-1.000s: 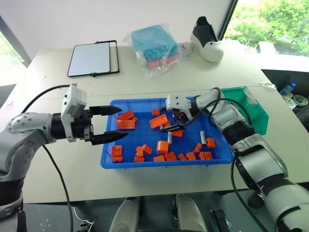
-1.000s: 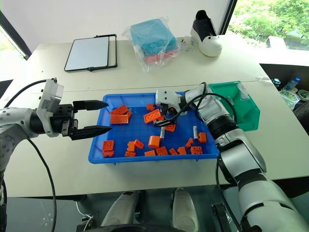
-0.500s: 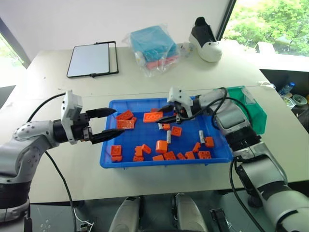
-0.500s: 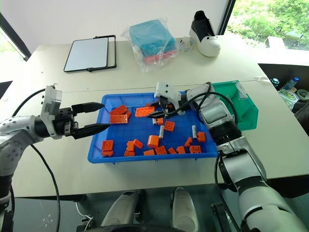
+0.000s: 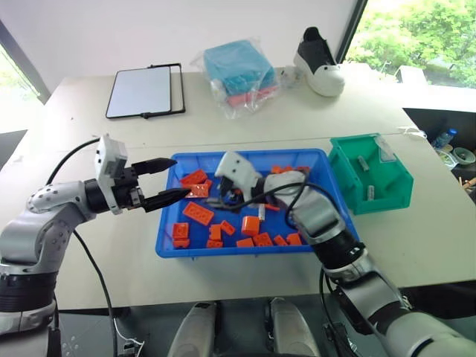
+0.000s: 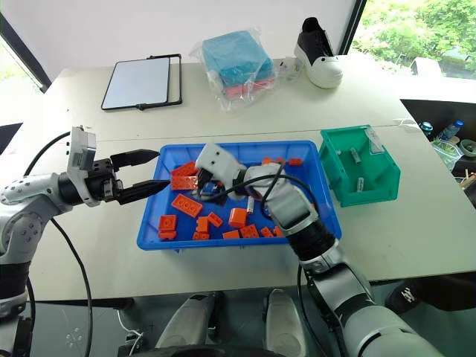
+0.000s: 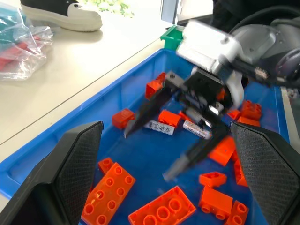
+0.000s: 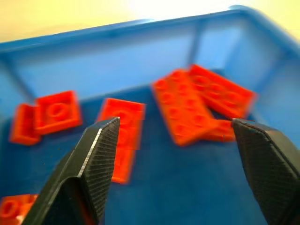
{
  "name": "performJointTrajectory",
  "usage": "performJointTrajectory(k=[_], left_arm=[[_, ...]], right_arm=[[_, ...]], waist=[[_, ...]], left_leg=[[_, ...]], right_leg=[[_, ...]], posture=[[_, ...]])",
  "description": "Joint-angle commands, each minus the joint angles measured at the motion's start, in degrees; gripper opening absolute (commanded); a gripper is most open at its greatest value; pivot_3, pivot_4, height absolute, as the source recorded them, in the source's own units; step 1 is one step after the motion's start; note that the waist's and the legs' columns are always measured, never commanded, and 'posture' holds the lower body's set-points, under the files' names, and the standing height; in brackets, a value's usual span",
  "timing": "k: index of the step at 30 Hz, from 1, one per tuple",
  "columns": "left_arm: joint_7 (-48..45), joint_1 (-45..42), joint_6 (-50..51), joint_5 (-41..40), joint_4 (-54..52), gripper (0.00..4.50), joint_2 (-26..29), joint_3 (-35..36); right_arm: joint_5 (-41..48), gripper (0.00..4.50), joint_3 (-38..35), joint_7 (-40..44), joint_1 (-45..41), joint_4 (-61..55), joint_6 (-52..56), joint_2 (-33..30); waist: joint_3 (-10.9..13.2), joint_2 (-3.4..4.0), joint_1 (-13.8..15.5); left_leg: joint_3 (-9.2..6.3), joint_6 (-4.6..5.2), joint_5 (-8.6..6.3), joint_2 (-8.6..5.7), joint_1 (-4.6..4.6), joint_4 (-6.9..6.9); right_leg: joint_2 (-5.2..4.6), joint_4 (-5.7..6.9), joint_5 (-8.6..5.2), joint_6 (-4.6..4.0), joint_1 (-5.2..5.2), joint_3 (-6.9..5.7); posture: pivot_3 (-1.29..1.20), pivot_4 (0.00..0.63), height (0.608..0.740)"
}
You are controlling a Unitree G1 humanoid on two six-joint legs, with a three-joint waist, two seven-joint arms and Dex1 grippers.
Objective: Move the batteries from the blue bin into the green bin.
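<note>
1. Dead centre of the head views sits the blue bin, still scattered with orange toy bricks, on a pale table.
2. The right gripper is inside that bin, toward its middle-left part. Its two black fingers are spread wide and there's nothing between them, just bricks and blue floor past the fingertips in its own wrist view.
3. Two batteries lie on the bin floor right behind those fingers in the left wrist view, end to end-ish, near an orange brick. One of these silver cylinders pokes out near the arm at lower centre of the bin.
4. The left gripper hovers at the left edge of the blue bin, fingers parted, holding nothing, tips pointing toward the right one.
5. The green bin is at the right of the frame, just beside the blue bin, with a couple of batteries already lying in it.
6. Up top: a tablet-like slate at upper left, a bagged teal cloth bundle upper middle, a black and white sneaker upper right.
</note>
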Motion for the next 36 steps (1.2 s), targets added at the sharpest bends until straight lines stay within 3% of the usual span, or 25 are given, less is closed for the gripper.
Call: performJointTrajectory(k=[1,8,17,29,32,36], left_arm=[[-0.3,-0.4,0.8,-1.3,-1.2,4.5,0.5,0.9],[-0.8,-1.2,1.9,-1.8,-1.8,4.5,-0.2,-0.2],[-0.4,-3.0,1.6,-1.3,-1.3,4.5,-1.3,-1.6],[1.6,-2.0,2.1,-2.4,-3.2,4.5,-2.0,-0.6],[1.9,-1.5,1.9,-2.6,-3.6,4.5,-1.9,-0.4],[2.3,-1.3,1.9,-2.8,-3.8,4.5,-1.8,-0.1]], right_arm=[[1.6,3.67,-6.0,-3.9,0.9,-11.9,11.5,-1.6],[3.4,3.67,-8.3,-8.6,4.9,-20.6,27.8,-4.2],[4.4,3.67,-6.0,-11.7,3.2,-11.6,22.6,-3.5],[4.5,3.67,2.5,-6.8,-1.6,0.8,15.2,-4.4],[4.3,2.81,4.0,-5.8,-1.7,2.2,14.0,-4.5],[4.4,0.79,4.3,-5.4,-1.3,1.6,13.8,-4.6]], waist=[[0.0,0.0,0.0],[0.0,-0.01,-0.4],[0.0,-0.01,-0.3],[0.0,-0.01,-0.3],[0.0,-0.01,-0.4],[0.0,-0.02,-0.3]], left_leg=[[0.0,0.0,0.0,0.01,0.0,-0.01],[0.01,0.02,0.0,0.05,0.01,-0.02],[0.03,0.02,0.0,0.06,0.01,0.0],[0.03,0.02,0.0,0.07,0.02,0.0],[0.03,0.02,0.0,0.07,0.02,0.0],[0.02,0.02,0.0,0.07,0.03,0.0]], right_leg=[[0.01,0.0,0.0,0.0,0.0,0.0],[0.04,0.0,-0.01,-0.01,-0.01,0.01],[0.06,0.0,0.0,-0.01,0.01,0.01],[0.08,0.0,0.0,-0.01,0.01,0.01],[0.08,0.0,0.0,0.0,0.01,0.02],[0.09,0.0,0.0,-0.01,0.01,0.02]], posture=[[0.0,0.15,0.731],[0.0,0.15,0.731],[0.0,0.15,0.731],[0.0,0.15,0.731],[0.0,0.15,0.731],[0.0,0.15,0.731]])
